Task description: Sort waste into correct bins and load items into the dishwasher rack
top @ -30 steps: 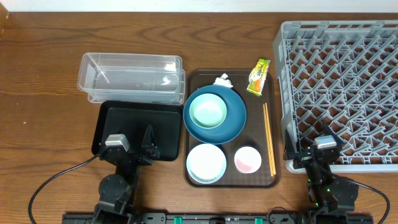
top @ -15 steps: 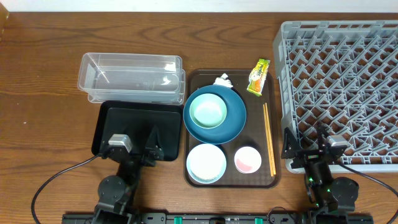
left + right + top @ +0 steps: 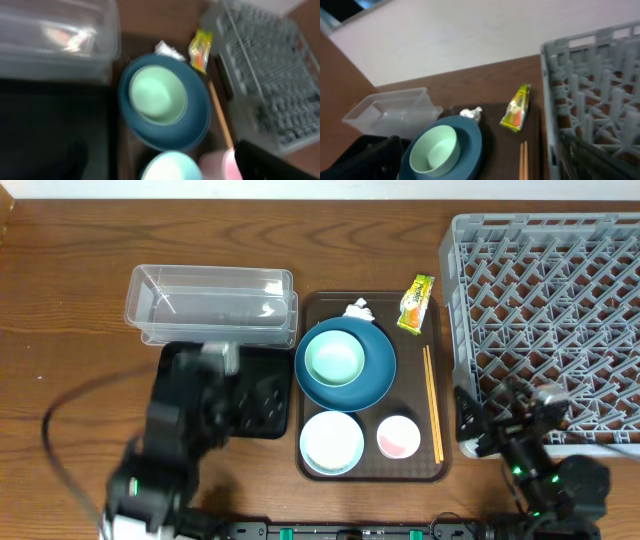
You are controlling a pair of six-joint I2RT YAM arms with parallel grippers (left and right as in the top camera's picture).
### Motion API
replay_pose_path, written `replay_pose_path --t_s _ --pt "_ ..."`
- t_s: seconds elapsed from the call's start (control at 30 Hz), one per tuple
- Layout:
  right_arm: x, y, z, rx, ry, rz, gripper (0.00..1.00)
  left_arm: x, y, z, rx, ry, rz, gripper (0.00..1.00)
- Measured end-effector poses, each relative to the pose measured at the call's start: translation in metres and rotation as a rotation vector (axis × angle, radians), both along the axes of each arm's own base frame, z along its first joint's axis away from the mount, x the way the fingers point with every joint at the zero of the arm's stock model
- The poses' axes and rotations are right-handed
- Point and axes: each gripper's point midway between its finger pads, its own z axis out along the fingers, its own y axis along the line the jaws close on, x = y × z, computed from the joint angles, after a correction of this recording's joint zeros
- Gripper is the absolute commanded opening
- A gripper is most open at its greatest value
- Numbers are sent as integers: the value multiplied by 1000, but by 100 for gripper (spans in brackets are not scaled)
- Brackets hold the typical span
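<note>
The left arm (image 3: pixel 185 430) was a blur hiding most of the black tray (image 3: pixel 278 362). The left wrist view was soft throughout (white bowl (image 3: pixel 167 171) and pink cup (image 3: pixel 219 167) cropped below). The chopsticks (image 3: pixel 522 161) ran off the right wrist view's bottom edge.

Black arms (image 3: pixel 185 430) carry grey wrist blocks (image 3: pixel 218 356); a thin black cable (image 3: pixel 55 425) leaves the left one.

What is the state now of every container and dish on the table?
clear tub: upright, looks empty
black tray: flat, visible part bare
blue dish: upright, holds the mint-green bowl
mint-green bowl: upright, empty
white bowl: upright on the brown tray
pink cup: upright, beside the white bowl
dishwasher rack: nothing loaded
</note>
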Motion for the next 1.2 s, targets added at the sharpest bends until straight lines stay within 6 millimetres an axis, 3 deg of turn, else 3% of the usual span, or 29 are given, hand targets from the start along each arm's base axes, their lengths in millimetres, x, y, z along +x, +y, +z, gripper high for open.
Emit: replay_pose_path --t_s 0.1,0.27,0.33,0.57,0.87,0.97,1.13,1.2 --pt "9 -5 6 -23 112 -21 99 12 -24 11 18 130 -83 95" --pt "28 -9 -16 -62 398 -24 99 33 -74 30 -60 187 -227 93" --pt "37 -11 -21 -75 468 -22 99 30 -95 25 -76 223 -298 90" --pt "61 -12 -31 -108 558 1 99 -25 -142 -51 157 456 -450 80" --pt "57 -10 -41 -112 606 22 99 -67 -184 -128 479 474 -574 70" --pt "53 -9 -44 -111 627 25 99 -68 -188 -147 544 470 -573 56" --pt "49 -9 -47 -109 646 27 99 -61 -188 -163 584 470 -548 13" --pt "49 -9 -47 -109 646 27 99 -58 -186 -163 590 462 -542 6"
